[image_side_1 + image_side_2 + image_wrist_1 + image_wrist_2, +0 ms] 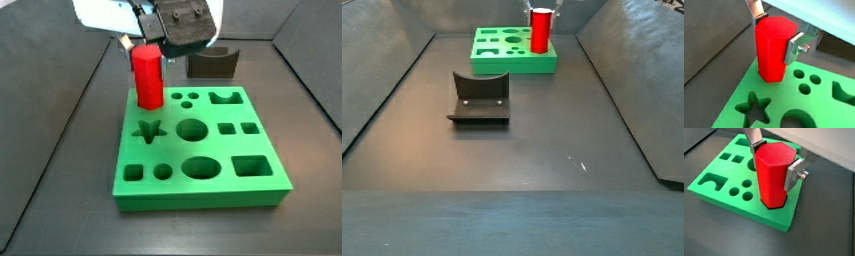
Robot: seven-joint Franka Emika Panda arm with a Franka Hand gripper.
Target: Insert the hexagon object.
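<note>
The hexagon object (771,50) is a tall bright red peg, held upright between my gripper's (776,34) silver fingers (794,46). Its lower end meets a corner of the green board (784,107). The peg hides whatever hole lies under it, and I cannot tell how deep it sits. In a wrist view the peg (772,175) stands at the board's (724,178) near corner, with the gripper (774,162) shut on it. In a side view the peg (148,78) stands at the board's (201,185) far left corner under the gripper (158,45). It also shows in a side view (540,30).
The board has a star hole (150,130), round holes (193,129), square holes (225,97) and an arch hole (712,179). The dark fixture (211,65) stands just behind the board; in a side view it (480,98) is mid-floor. Grey walls slope up on both sides.
</note>
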